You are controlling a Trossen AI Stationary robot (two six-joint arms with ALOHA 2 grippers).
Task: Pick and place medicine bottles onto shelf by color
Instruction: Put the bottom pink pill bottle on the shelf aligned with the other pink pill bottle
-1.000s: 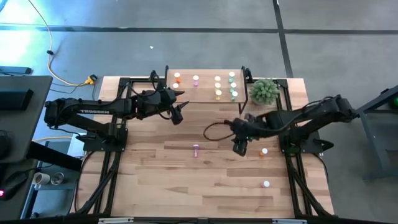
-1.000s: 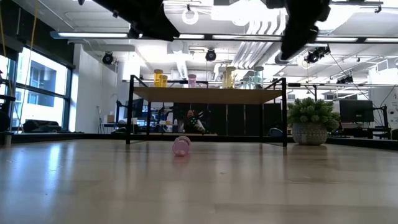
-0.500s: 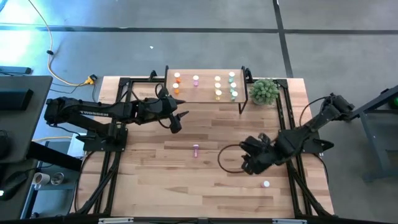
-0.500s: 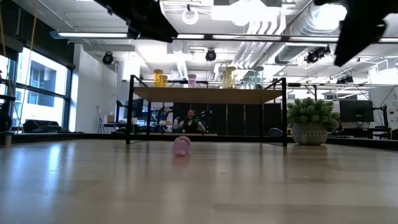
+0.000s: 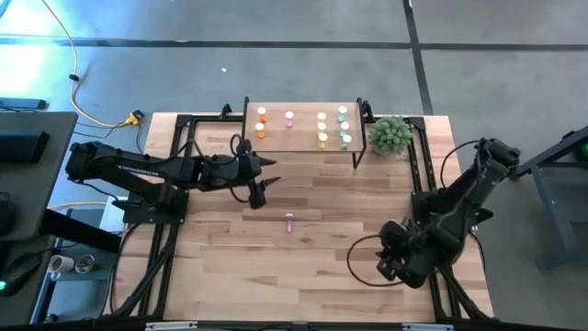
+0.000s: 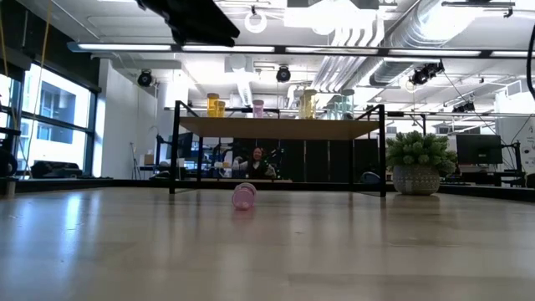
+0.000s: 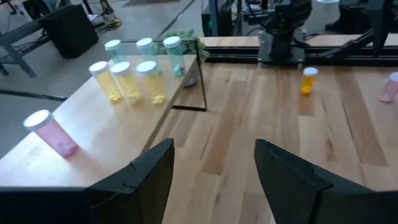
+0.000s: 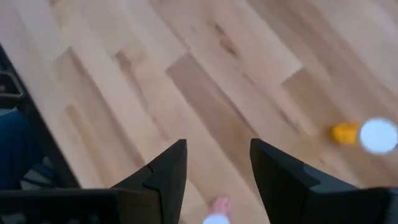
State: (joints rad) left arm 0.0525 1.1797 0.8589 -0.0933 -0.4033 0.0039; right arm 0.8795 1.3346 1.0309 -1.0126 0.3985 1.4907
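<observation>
Medicine bottles [image 5: 322,128] stand in small groups on the shelf [image 5: 301,142] at the far edge of the desk [image 5: 230,257]: orange ones at one end, a pink one beside them, then yellow, then green nearest the small potted plant [image 5: 390,134]. One pink bottle [image 5: 290,221] lies on its side on the bare planks near the middle of the desk, well apart from the shelf. From the left wrist, an orange bottle [image 7: 308,80] stands upright on the boards farther off.

Light wooden planks make up the desk top, and black frame rails run along its sides. The left end effector [image 5: 258,180] hovers just in front of the shelf, fingers partly open and empty. The right end effector [image 5: 393,262] hangs over the near right part of the desk, fingers parted with nothing between them.

Grey floor surrounds the desk, crossed by dark lines, with a yellow cable [image 5: 87,101] trailing at the left. Beyond the shelf, the low view shows a bright workshop with ceiling ducts, strip lights, tall windows, and a person [image 6: 255,161] seated far back.
</observation>
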